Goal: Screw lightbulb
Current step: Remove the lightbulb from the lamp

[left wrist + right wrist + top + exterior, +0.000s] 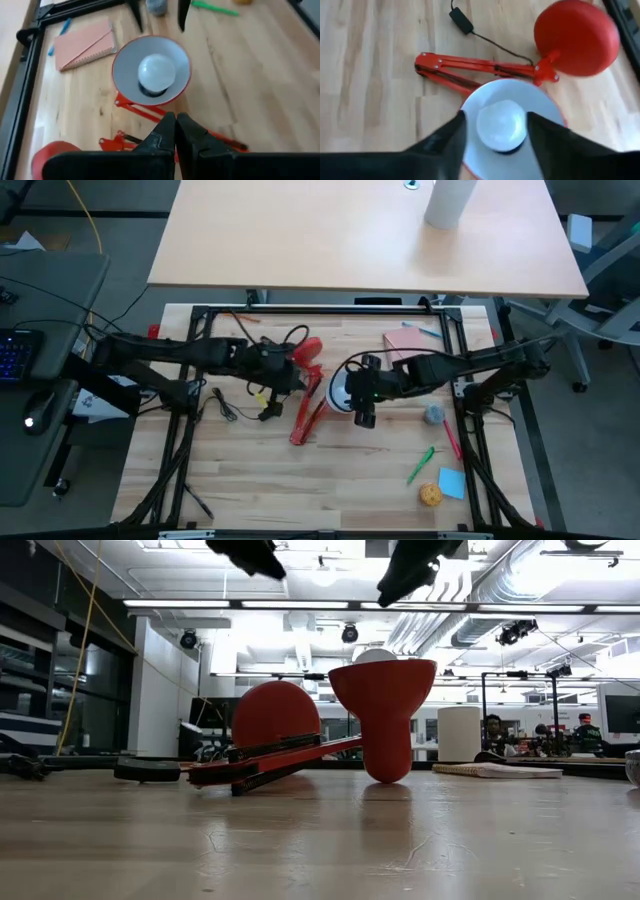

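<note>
We see the bulb [501, 125] seated in the shade [125, 60], tightening seemingly left: right gripper [496, 131] spread above it at 12 o'clock, left gripper [176, 131] pressed together.

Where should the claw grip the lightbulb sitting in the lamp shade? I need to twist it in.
Likely the lightbulb's rounded glass dome, from straight above. The red lamp shade opens upward and its wall rings the bulb, hiding the base, so only the dome is reachable. The right claw is open above it; the left claw is shut, waiting beside the shade.
</note>
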Tool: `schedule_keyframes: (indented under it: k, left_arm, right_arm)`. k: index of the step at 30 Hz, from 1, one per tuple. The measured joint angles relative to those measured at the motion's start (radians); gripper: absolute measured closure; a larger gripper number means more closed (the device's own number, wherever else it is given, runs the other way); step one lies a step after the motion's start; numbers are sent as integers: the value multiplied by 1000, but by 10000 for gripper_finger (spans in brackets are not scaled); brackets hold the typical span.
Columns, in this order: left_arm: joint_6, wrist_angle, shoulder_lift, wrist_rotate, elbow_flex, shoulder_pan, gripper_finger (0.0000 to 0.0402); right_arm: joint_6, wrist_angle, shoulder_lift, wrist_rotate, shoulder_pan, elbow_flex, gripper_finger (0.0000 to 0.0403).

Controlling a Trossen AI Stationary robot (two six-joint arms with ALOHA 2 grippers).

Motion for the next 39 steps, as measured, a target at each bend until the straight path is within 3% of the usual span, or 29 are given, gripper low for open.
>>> schedule_keyframes:
  k: [4,8,14,21,36,39]
  left_arm:
    - [-62,-2,-19,-15,0,-38,401]
    - [-117,4,-21,-25,-3,-76,401]
    - [-233,130,-33,-70,-100,-127,401]
    - [-321,156,-33,-142,-148,-176,401]
    - [-334,153,-33,-175,-148,-189,401]
    - [-334,151,-33,-175,-148,-189,401]
  right_arm:
    - [-91,16,6,-20,-21,0,132]
    - [-112,23,31,-37,-27,0,98]
    - [-214,25,99,-35,-27,0,94]
    - [-292,4,154,40,-29,-2,94]
    - [-326,-39,232,7,-82,-1,94]
    - [-353,-30,231,29,-82,-1,109]
